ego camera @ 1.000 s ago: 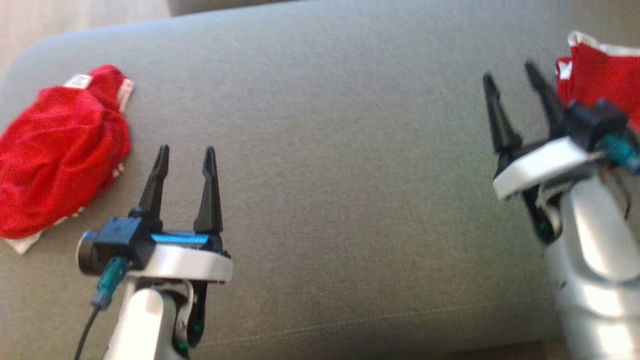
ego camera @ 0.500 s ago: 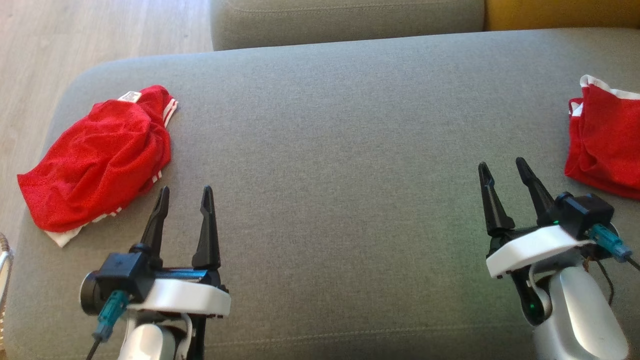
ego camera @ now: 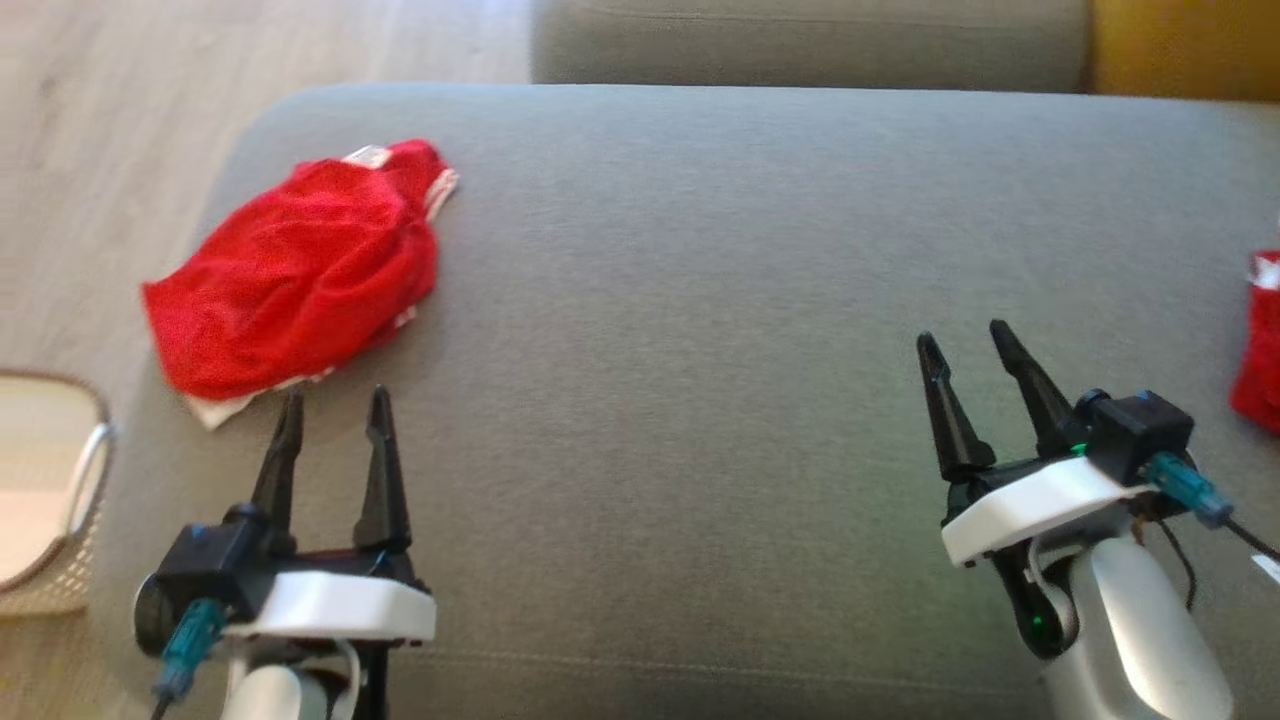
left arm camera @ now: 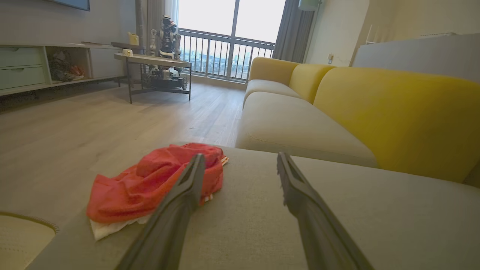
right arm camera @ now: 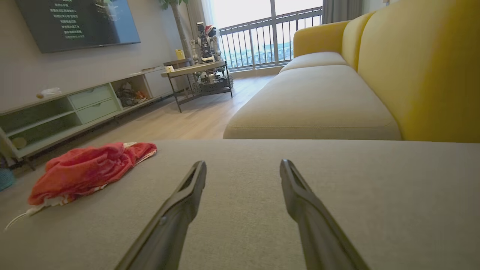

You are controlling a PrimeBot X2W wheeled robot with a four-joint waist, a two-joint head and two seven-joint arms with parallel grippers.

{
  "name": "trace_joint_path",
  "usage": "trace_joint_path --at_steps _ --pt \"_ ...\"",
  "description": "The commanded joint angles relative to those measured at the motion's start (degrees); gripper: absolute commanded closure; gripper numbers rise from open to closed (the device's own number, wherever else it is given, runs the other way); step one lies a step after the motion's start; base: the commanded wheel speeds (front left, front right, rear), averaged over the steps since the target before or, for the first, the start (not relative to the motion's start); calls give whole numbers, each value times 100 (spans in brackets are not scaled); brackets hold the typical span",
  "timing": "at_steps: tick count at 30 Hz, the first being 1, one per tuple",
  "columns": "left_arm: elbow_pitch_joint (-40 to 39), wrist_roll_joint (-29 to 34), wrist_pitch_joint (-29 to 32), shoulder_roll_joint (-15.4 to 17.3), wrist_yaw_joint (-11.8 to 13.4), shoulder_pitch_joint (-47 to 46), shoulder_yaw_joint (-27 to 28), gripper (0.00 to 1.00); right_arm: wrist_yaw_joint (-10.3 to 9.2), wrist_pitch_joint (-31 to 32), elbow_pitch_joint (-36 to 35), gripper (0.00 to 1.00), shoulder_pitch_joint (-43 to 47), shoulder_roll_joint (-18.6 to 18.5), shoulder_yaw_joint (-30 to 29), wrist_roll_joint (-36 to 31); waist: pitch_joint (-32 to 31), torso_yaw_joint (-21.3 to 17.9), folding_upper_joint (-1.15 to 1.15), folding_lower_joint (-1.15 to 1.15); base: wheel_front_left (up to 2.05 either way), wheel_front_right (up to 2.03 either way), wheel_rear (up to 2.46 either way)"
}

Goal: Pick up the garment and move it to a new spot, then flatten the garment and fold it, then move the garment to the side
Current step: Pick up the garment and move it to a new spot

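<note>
The crumpled red garment (ego camera: 295,270) lies untouched near the sofa cushion's (ego camera: 700,300) far left corner, so pickup looks like the step in hand. The left end effector (ego camera: 335,400), just short of it, and the right end effector (ego camera: 965,335) both stand apart and empty. Next the left probably needs to advance and pinch a fold.

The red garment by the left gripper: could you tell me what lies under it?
The red garment lies on the grey sofa cushion, white trim peeking out at its near edge. Whatever its folds cover is hidden.
</note>
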Motion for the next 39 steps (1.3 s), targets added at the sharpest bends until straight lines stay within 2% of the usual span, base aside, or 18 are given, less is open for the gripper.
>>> trace_joint_path --at_steps 1,9,18,26,31,34,39 --pt "-181 8 -29 15 9 -79 278 0 -2 -37 -184 0 -32 38 201 106 -19 368 0 0 0 0 0" --pt "-188 38 -29 15 -25 125 471 0 -2 -37 -84 0 55 39 624 375 -95 1087 0 0 0 0 0" --pt "-234 -138 -29 15 32 207 555 0 -2 -37 -15 0 35 39 782 407 -76 1437 0 0 0 0 0" --pt "-338 -288 -29 15 -2 -46 991 0 -2 -32 -59 0 -107 39 802 324 269 1204 0 0 0 0 0" --pt "-159 -295 -29 15 -259 -565 1289 0 -2 44 -277 0 -260 39 624 90 708 970 0 0 0 0 0" --pt "188 -186 -29 147 -423 -1097 1457 0 -2 174 -550 0 -399 39 531 -70 1083 845 0 0 0 0 0" --pt "1501 -215 315 638 -776 -2514 1402 0 -2 457 -1168 0 -657 39 378 -318 1764 629 0 0 0 0 0"
